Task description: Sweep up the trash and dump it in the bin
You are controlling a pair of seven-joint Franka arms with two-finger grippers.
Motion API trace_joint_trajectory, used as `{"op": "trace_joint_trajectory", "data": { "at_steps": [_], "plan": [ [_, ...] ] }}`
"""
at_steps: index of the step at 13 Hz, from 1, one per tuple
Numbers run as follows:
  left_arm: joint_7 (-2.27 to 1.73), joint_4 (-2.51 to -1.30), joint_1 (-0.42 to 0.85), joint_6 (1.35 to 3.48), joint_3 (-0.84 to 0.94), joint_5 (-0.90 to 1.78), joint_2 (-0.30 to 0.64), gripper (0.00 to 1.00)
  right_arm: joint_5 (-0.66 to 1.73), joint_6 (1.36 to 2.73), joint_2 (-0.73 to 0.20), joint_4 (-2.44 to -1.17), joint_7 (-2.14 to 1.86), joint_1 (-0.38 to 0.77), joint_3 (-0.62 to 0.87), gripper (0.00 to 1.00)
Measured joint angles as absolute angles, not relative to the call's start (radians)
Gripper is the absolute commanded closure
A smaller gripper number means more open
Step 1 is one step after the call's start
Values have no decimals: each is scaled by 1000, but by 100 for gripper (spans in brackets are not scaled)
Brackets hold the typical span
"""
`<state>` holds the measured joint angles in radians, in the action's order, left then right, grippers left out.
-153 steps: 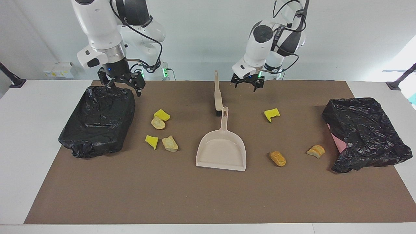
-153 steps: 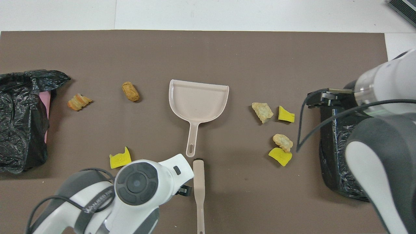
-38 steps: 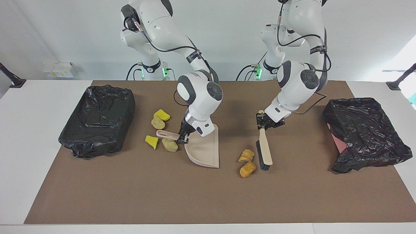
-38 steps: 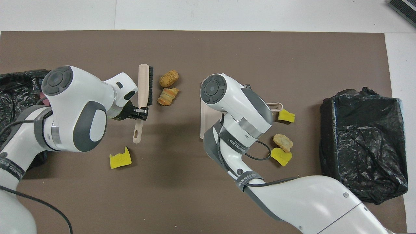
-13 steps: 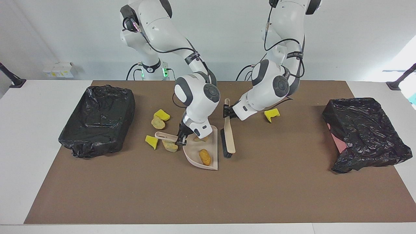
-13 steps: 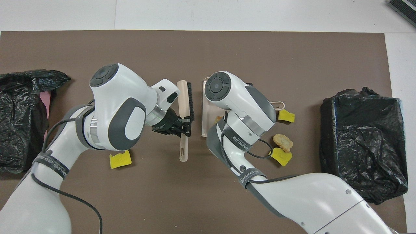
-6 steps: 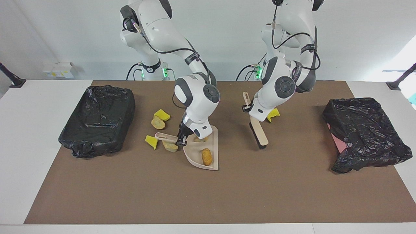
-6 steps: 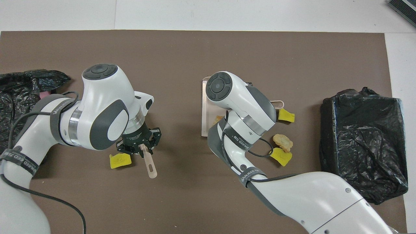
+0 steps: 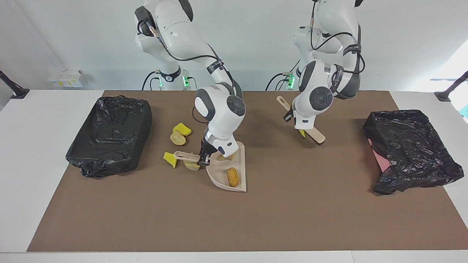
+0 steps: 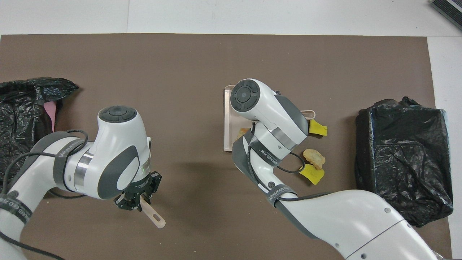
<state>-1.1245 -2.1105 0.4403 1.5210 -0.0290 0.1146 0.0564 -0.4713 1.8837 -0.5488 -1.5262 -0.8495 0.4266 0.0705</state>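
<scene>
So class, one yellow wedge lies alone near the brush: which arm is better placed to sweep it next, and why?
Probably the left. The left gripper is shut on the brush, beside the yellow wedge. The right gripper holds the dustpan.

A white table [image 9: 22, 153] carries a brown mat [image 9: 226, 223]; two black-bagged bins [image 9: 109, 133], yellow and tan trash pieces [image 9: 179, 133] and a beige plastic dustpan [image 9: 239, 182] rest there.

Robot lab, two white arms [image 9: 219, 106], brown mat [image 9: 234, 219], bare walls
</scene>
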Motion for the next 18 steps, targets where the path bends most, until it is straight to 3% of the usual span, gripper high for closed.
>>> {"op": "trace_joint_trajectory", "data": {
  "at_steps": [4, 6, 10, 14, 18],
  "plan": [
    [-1117, -2406, 464, 1737, -23, 106, -110, 100, -471, 1884, -549, -1527, -850, 426, 70, 100],
    [-1058, -2449, 472, 1838, -19, 111, -135, 100, -471, 1884, -549, -1527, -850, 426, 70, 100],
    [-835, -2397, 476, 1989, -20, 186, -103, 100, -471, 1884, -549, -1527, -850, 426, 70, 100],
    [-641, -2220, 479, 2067, -17, 290, 50, 100, -471, 1884, -549, -1527, -850, 426, 71, 100],
    [-574, -2135, 528, 2128, -5, 344, 141, 100, -471, 1888, -549, -1528, -850, 425, 71, 100]
  ]
}}
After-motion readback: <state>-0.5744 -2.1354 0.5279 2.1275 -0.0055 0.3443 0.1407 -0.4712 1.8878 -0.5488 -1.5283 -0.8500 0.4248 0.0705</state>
